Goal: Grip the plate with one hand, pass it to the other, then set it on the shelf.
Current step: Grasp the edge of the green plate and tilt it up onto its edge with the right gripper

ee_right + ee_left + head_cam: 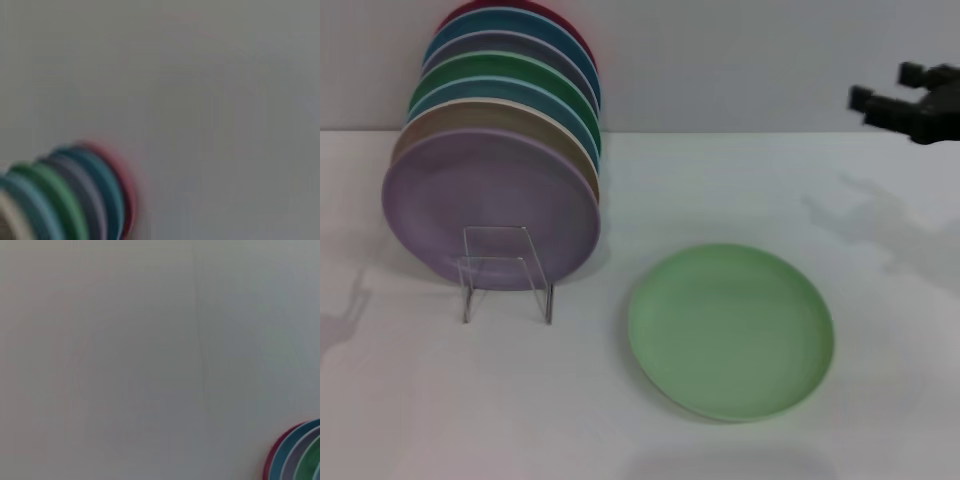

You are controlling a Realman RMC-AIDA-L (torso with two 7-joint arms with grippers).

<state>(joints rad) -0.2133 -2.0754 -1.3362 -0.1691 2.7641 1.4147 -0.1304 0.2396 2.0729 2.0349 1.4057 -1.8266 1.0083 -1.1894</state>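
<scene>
The pale mint-green plate (731, 330) lies flat on the white table, right of centre and near the front. The metal wire plate rack (505, 272) stands at the left and holds several plates upright, the lilac plate (490, 208) at the front. My right gripper (890, 100) is high at the far right, above the table's back edge, well away from the plate, with its black fingers spread and nothing in them. My left gripper is out of view.
The row of plates on the rack also shows by its rims in the left wrist view (295, 455) and the right wrist view (75, 200). A plain grey wall (720, 60) runs behind the table.
</scene>
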